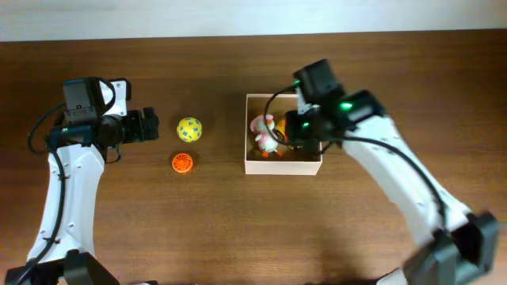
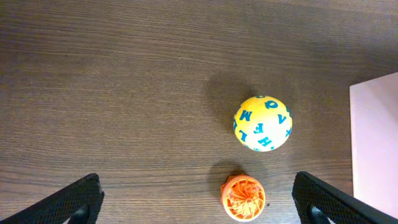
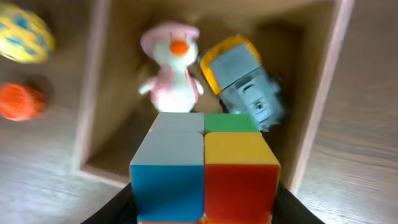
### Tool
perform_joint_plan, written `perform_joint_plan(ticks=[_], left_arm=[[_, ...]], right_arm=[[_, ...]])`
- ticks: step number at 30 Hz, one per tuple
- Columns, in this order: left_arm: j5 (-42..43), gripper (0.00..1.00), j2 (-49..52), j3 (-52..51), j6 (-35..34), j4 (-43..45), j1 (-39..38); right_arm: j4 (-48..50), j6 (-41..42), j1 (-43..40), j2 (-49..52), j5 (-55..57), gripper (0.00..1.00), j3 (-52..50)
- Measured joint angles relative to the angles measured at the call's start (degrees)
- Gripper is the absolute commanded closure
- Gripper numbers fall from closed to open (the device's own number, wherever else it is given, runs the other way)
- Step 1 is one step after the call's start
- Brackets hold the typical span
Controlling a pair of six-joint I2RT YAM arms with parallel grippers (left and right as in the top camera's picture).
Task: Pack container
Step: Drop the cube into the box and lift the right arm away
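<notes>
The container stands at mid table, cream walls and tan inside; it also shows in the right wrist view. In it lie a pink and white duck toy and a yellow and grey toy vehicle. My right gripper is shut on a multicoloured puzzle cube and holds it above the container's inside. My left gripper is open and empty, left of a yellow lettered ball and an orange ribbed toy.
The yellow ball and the orange toy lie on the wooden table between the left gripper and the container. The container's white wall shows at the right edge of the left wrist view.
</notes>
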Motion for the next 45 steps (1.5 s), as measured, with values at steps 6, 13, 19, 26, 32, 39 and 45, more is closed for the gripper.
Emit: perform_joint_plan(ticks=[6, 13, 19, 26, 32, 39, 45], left_arm=[[0.0, 0.01, 0.0, 0.0, 0.0, 0.0, 0.0], [0.0, 0.01, 0.0, 0.0, 0.0, 0.0, 0.0], [0.0, 0.01, 0.0, 0.0, 0.0, 0.0, 0.0], [0.0, 0.01, 0.0, 0.0, 0.0, 0.0, 0.0], [0.0, 0.01, 0.0, 0.0, 0.0, 0.0, 0.0], [4.9, 0.01, 0.0, 0.0, -0.6, 0.7, 0.0], [8.0, 0.01, 0.0, 0.2, -0.9, 6.6, -0.7]], right_arm=[[0.0, 1.3, 0.1, 6.8, 2.3, 0.54, -0.8], [-0.3, 1.7, 0.1, 8.2, 3.1, 0.37, -2.3], [-0.4, 1.4, 0.1, 8.4, 3.9, 0.31, -2.6], [-5.0, 0.8, 0.1, 6.8, 5.3, 0.25, 2.2], [-12.5, 0.0, -0.2, -1.1, 9.4, 0.09, 12.8], [-17.1, 0.6, -7.1, -13.0, 10.8, 0.01, 17.7], [-21.3, 1.4, -17.6, -14.8, 11.0, 0.01, 17.6]])
